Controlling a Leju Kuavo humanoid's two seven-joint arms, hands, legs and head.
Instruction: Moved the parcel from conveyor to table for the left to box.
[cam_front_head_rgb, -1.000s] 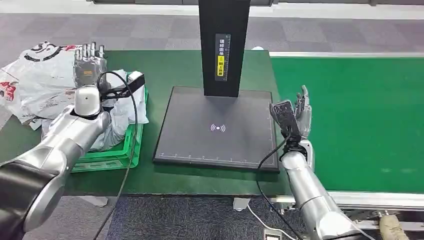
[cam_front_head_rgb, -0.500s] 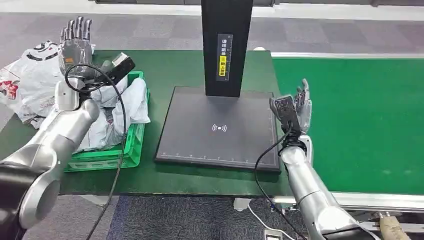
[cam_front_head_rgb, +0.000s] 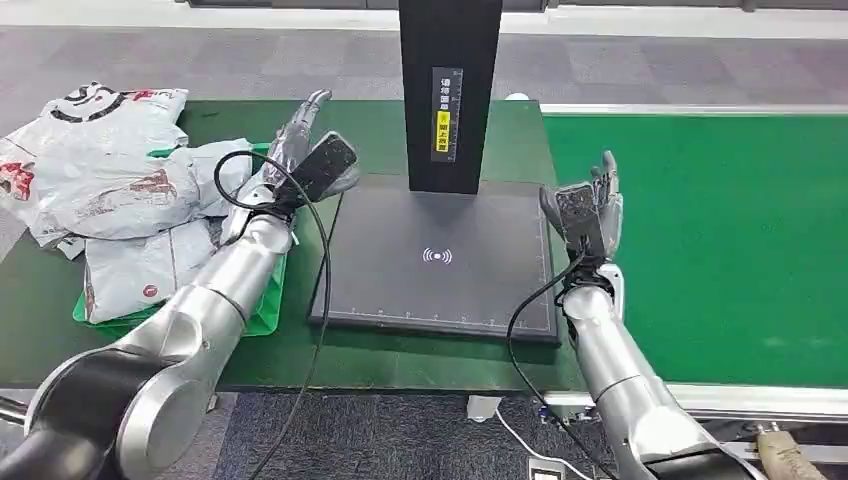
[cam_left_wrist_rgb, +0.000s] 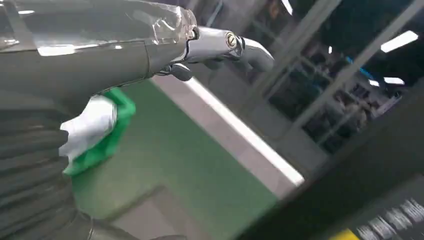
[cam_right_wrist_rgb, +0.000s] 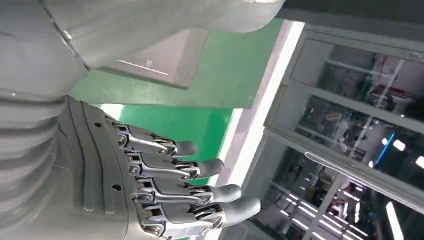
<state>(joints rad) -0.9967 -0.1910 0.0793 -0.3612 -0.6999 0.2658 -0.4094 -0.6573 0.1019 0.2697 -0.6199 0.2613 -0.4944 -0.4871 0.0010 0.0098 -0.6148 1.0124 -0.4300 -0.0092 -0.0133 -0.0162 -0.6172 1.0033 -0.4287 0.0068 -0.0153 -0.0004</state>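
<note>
Grey-white plastic parcels (cam_front_head_rgb: 140, 265) lie in a green crate (cam_front_head_rgb: 264, 298) at the table's left, and more parcels (cam_front_head_rgb: 90, 160) are heaped beyond it. My left hand (cam_front_head_rgb: 298, 135) hovers between the crate and the black scan pad (cam_front_head_rgb: 440, 260), fingers stretched out and holding nothing. Its thumb (cam_left_wrist_rgb: 220, 44) shows in the left wrist view, with a white parcel (cam_left_wrist_rgb: 90, 125) in the crate behind. My right hand (cam_front_head_rgb: 600, 205) stands upright at the pad's right edge beside the green conveyor (cam_front_head_rgb: 720, 240), fingers (cam_right_wrist_rgb: 190, 182) spread and bare.
A black scanner post (cam_front_head_rgb: 450, 90) rises from the far side of the scan pad. Black cables (cam_front_head_rgb: 320, 280) loop from both wrists over the table's front. The dark green table (cam_front_head_rgb: 370, 130) ends just in front of the pad.
My left arm has swung from above the parcel heap at the back left rightward to the scan pad's left edge. The right hand has barely moved.
</note>
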